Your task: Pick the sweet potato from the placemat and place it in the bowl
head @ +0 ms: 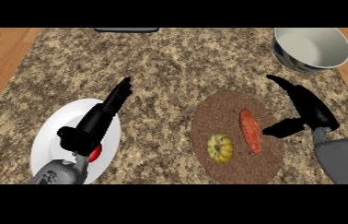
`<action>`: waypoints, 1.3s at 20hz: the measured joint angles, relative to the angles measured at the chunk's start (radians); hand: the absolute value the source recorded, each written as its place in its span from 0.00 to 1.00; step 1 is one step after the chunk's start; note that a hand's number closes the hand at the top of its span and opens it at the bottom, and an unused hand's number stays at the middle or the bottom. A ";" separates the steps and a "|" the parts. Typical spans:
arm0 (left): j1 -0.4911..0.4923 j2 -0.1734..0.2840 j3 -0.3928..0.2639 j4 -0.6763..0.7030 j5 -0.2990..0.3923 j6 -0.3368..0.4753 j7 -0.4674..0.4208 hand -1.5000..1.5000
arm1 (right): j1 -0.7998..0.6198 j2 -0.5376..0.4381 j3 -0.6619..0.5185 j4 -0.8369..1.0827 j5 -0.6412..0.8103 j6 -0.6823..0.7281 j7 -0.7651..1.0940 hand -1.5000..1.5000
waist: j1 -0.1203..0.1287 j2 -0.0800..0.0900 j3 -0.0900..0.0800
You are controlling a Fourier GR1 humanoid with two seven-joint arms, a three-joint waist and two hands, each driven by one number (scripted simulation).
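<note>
Grey forearm at lower right carries the right hand (307,111), fingers spread apart, just beside the long orange-red sweet potato (250,131) on the round brown placemat (268,161); approach sideways, closing across its narrow width.

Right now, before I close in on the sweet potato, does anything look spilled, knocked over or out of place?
Nothing stands out. The sweet potato and a small yellow squash lie on the round placemat, the bowl stands upright at the far right, and the right hand is open beside the mat.
</note>
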 measured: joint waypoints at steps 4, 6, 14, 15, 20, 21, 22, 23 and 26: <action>-0.011 -0.006 -0.002 -0.002 -0.006 0.003 0.014 0.50 | -0.080 -0.037 0.053 -0.010 -0.065 0.248 0.188 0.00 | 0.004 -0.002 0.000; -0.001 -0.001 0.002 -0.014 -0.003 -0.001 0.018 0.50 | -0.117 -0.041 0.058 -0.020 -0.121 0.359 0.290 0.00 | 0.003 -0.003 0.000; 0.007 -0.030 0.009 -0.011 -0.026 -0.004 0.020 0.50 | -0.242 0.053 0.056 -0.010 -0.285 0.531 0.576 0.00 | -0.007 -0.002 0.003; 0.000 -0.030 0.016 0.001 -0.026 -0.012 0.017 0.50 | -0.254 0.061 0.059 0.013 -0.285 0.535 0.579 0.00 | -0.007 -0.001 0.003; 0.004 -0.043 0.038 0.021 -0.037 -0.029 0.002 0.50 | -0.238 0.085 0.080 -0.019 -0.285 0.531 0.621 0.00 | -0.012 -0.002 0.003; 0.011 -0.039 0.048 0.015 -0.036 -0.037 0.001 0.50 | -0.221 0.085 0.081 -0.034 -0.277 0.532 0.620 0.00 | -0.012 -0.002 0.003; 0.015 -0.043 0.051 0.015 -0.040 -0.039 -0.001 0.50 | -0.210 0.090 0.083 -0.053 -0.274 0.529 0.627 0.00 | -0.013 -0.002 0.004; 0.014 -0.049 0.052 0.018 -0.043 -0.042 -0.003 0.50 | -0.208 0.097 0.096 -0.047 -0.250 0.530 0.621 0.00 | -0.013 -0.002 0.004; 0.011 -0.058 0.059 0.006 -0.057 -0.049 0.018 0.50 | -0.179 0.109 0.108 -0.080 -0.197 0.521 0.619 0.00 | -0.013 -0.001 0.004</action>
